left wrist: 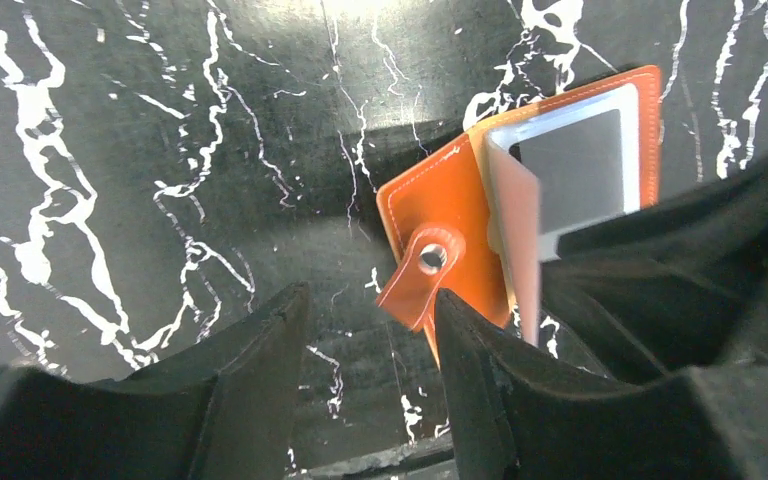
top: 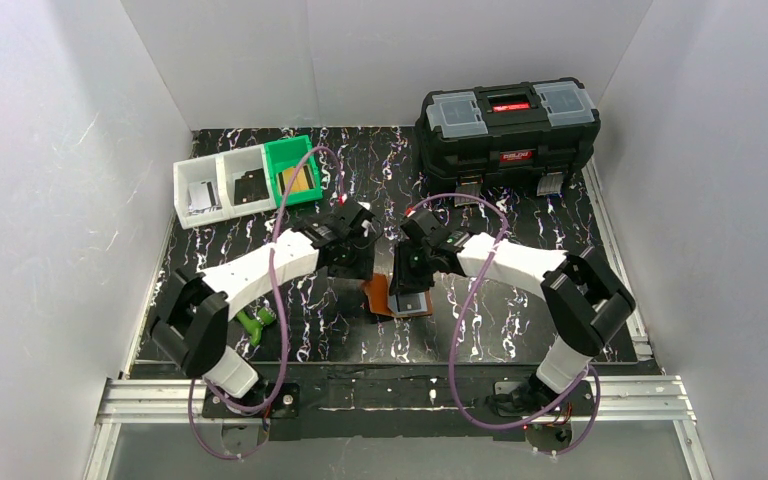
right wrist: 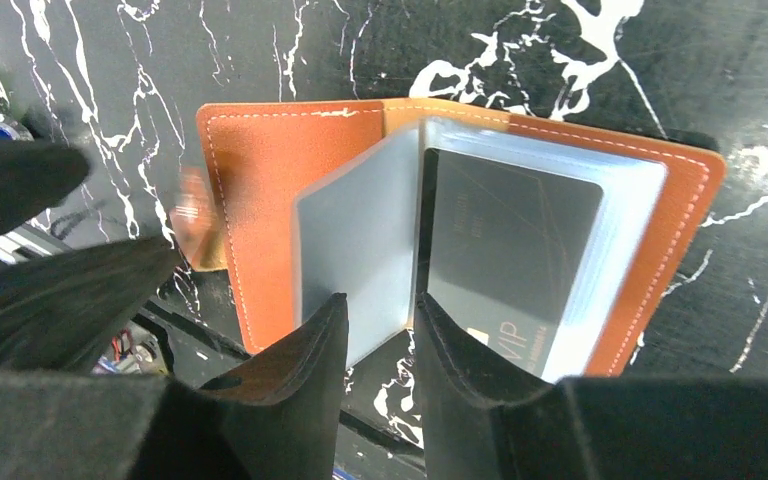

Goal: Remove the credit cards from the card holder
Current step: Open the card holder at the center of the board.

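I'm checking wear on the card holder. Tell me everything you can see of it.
The card holder is orange-brown leather with pale stitching and a snap tab, lying open on the black marbled table. Clear bluish plastic sleeves fan from its spine; one stands raised beside the right gripper's fingers. A dark card sits in a sleeve.
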Robot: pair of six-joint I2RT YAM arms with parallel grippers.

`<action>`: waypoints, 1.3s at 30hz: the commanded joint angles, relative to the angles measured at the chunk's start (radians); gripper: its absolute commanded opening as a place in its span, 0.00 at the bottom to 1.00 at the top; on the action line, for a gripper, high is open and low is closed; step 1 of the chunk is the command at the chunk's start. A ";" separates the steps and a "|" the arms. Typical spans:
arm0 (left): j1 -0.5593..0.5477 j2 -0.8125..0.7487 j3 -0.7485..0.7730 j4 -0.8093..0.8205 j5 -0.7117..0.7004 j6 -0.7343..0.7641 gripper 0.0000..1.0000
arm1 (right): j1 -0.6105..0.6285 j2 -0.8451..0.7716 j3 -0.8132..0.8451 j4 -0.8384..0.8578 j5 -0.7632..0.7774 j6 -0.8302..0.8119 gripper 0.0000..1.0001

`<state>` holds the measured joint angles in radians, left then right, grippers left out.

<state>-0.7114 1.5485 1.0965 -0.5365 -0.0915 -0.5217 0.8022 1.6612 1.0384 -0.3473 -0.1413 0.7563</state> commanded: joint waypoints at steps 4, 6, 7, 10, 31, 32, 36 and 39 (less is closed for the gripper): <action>0.029 -0.145 0.039 -0.152 -0.056 -0.014 0.49 | 0.025 0.062 0.098 0.024 -0.035 0.002 0.38; 0.034 -0.170 0.034 -0.170 -0.048 -0.023 0.49 | 0.030 0.085 0.114 0.023 -0.040 0.002 0.38; 0.034 -0.182 0.032 -0.173 -0.039 -0.026 0.49 | 0.032 0.097 0.121 0.023 -0.042 0.004 0.38; 0.036 -0.208 0.030 -0.167 0.014 -0.048 0.45 | 0.037 0.137 0.138 0.024 -0.052 0.011 0.39; 0.088 -0.028 -0.039 0.140 0.363 -0.250 0.02 | 0.034 0.125 0.097 0.053 -0.043 0.026 0.34; 0.094 -0.011 -0.044 0.154 0.366 -0.253 0.01 | 0.034 0.121 0.093 0.055 -0.042 0.026 0.34; 0.111 0.067 -0.055 0.159 0.357 -0.267 0.00 | 0.034 0.105 0.085 0.056 -0.035 0.030 0.33; 0.119 0.098 -0.068 0.159 0.339 -0.266 0.00 | 0.034 0.090 0.071 0.055 -0.031 0.033 0.33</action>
<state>-0.6060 1.6194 1.0579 -0.3735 0.2521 -0.7736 0.8333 1.8061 1.1277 -0.3106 -0.1837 0.7828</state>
